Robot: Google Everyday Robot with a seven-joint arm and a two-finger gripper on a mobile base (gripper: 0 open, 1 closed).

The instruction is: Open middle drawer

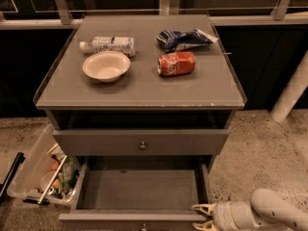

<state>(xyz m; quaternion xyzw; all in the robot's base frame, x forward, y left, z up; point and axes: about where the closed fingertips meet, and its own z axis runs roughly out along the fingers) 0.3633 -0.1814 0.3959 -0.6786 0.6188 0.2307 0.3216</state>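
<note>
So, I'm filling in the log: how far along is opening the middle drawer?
Done: the middle drawer is pulled well out, its plain grey tray exposed below the shut drawer above. In hand: the gripper is at the open drawer's front right corner. Left: little that shows, probably only moving the gripper clear.

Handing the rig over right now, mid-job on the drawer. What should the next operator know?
Gripper: low at the right, beside the right end of the middle drawer front panel.
Middle drawer: pulled well out, its grey tray in plain view.
Upper drawer: shut, knob at centre.
Done: the middle drawer looks open.
Left: probably only to back the gripper away, unless a fuller pull is wanted.
</note>
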